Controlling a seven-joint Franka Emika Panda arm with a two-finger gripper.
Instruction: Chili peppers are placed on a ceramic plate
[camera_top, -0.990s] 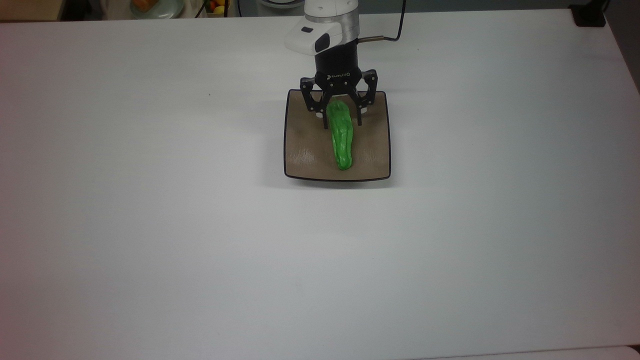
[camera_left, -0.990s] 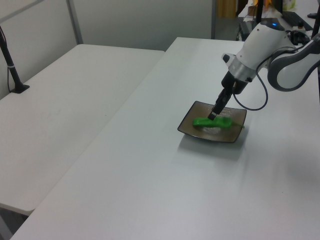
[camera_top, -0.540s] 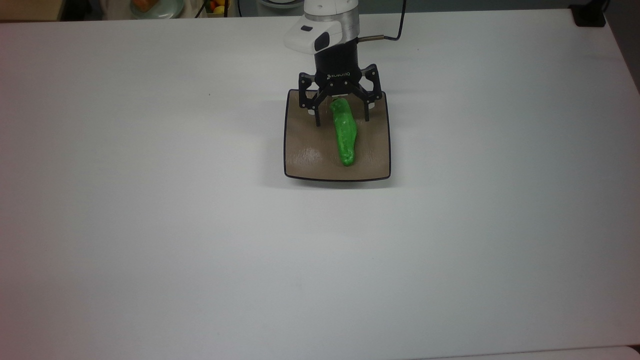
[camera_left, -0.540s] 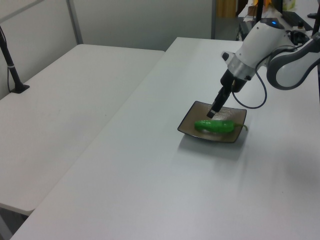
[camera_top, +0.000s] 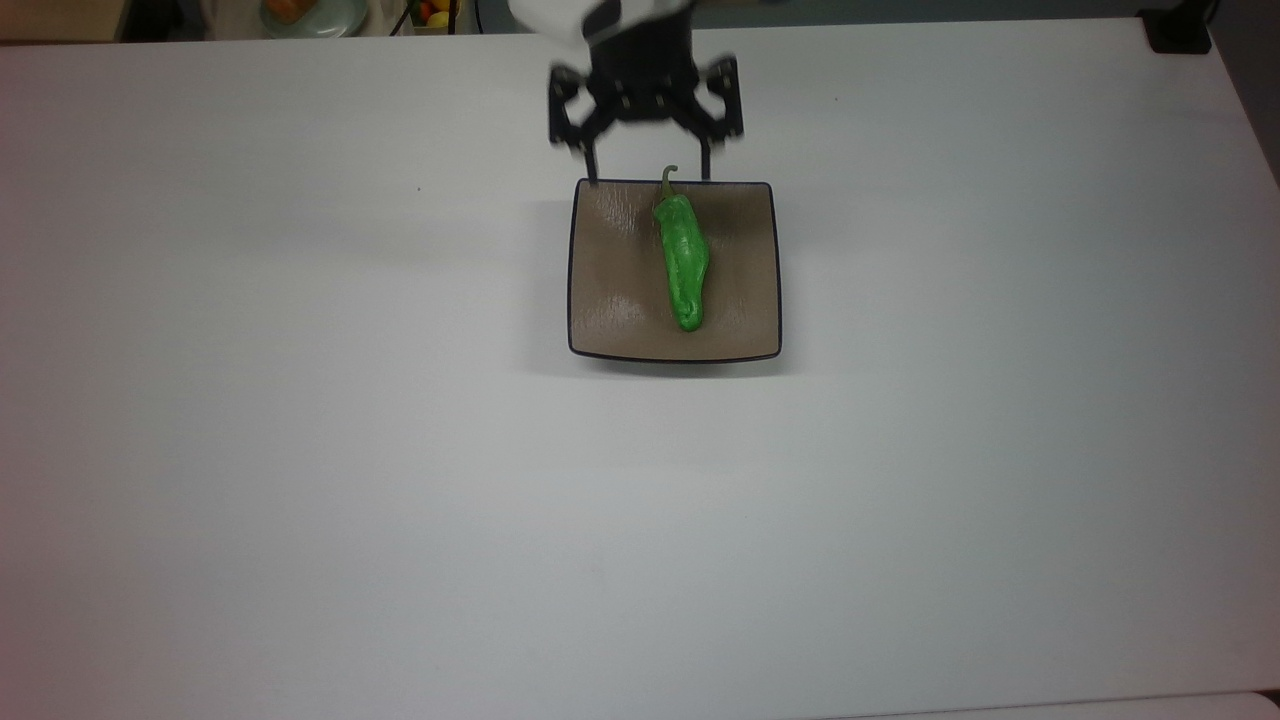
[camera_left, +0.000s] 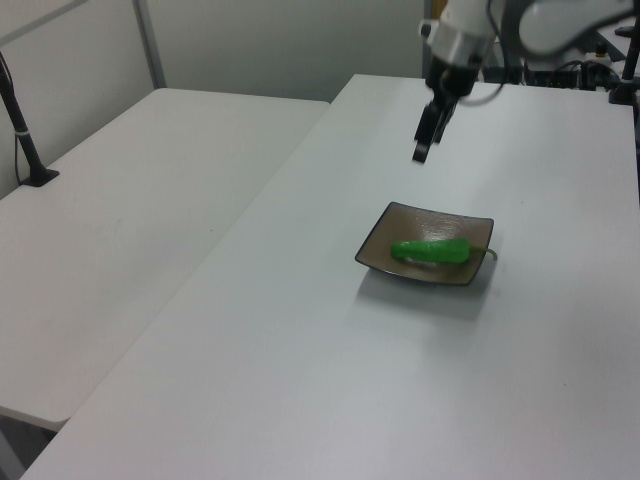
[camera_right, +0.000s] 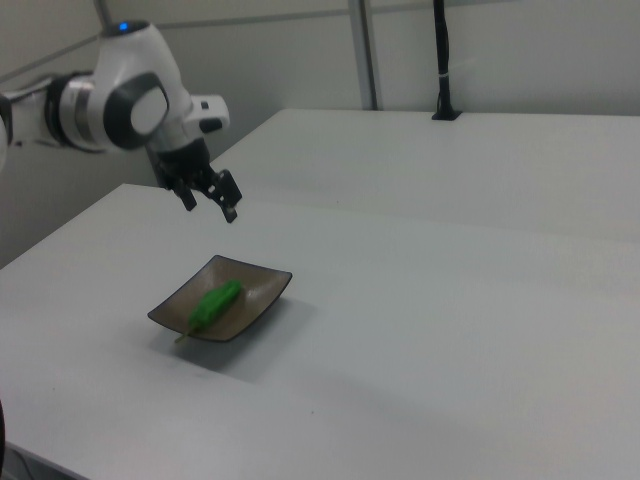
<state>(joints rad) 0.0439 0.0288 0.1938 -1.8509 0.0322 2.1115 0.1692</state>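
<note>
Lying along the middle of the square tan-brown glazed ceramic plate (camera_top: 620, 270), the long bright green wrinkled chili pepper (camera_top: 682, 262) points its thin curved stem toward the top view's upper edge. The plate rests on the white table (camera_top: 300, 450). Above it, clear of the plate and the pepper, hangs the black two-finger gripper (camera_top: 648, 172) with its fingers spread apart and nothing between them.

Bare counter (camera_top: 300, 450) surrounds the ceramic plate (camera_top: 610, 270) on every side; above the plate, the spread claw (camera_top: 648, 172) hangs clear.
</note>
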